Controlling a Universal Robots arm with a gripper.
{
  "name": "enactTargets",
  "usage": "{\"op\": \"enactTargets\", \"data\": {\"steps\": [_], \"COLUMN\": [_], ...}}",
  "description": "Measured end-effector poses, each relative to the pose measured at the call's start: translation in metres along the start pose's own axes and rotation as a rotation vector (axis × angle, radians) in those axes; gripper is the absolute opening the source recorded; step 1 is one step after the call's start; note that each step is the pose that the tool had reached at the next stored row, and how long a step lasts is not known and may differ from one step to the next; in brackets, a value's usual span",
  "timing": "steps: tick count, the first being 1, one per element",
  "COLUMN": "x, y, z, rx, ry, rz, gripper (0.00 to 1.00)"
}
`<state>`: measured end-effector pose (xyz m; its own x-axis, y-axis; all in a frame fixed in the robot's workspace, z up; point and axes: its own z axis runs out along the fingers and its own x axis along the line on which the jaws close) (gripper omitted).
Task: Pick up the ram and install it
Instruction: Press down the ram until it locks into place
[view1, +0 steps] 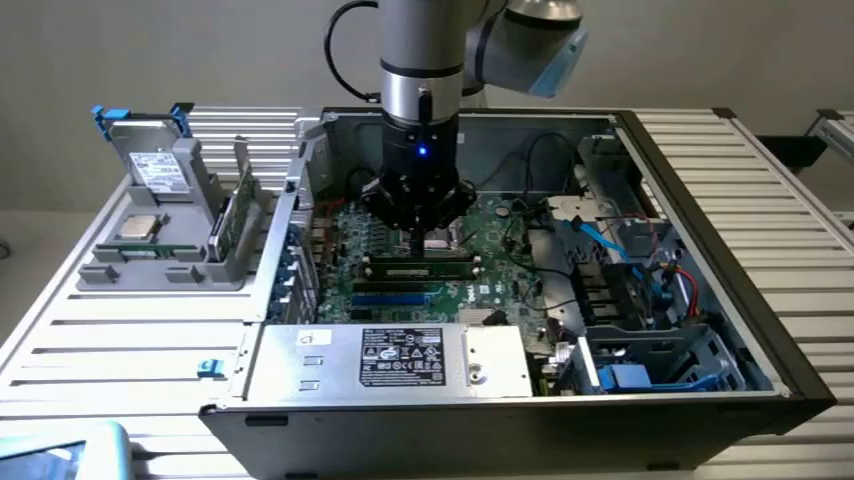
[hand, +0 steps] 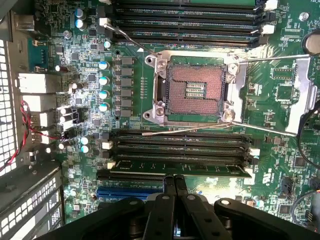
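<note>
Closed jaws of gripper (hand: 174, 187) press ram (hand: 180, 169) seated in slot.

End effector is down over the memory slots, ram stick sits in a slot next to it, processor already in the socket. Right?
One thing is off: the socket is empty. The wrist view shows its bare contact grid with no processor in it. The rest holds: the end effector is down over the memory slots and the ram stick sits in a slot next to it.
</note>
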<state>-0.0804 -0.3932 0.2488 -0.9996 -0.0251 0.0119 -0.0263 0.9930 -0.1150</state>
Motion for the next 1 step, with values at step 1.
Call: {"op": "enactTargets", "data": {"steps": [1], "x": [0.0000], "y": [0.0000], "z": [0.0000], "rx": [0.0000], "ry": [0.0000], "rz": [0.000], "gripper": [0.11]}}
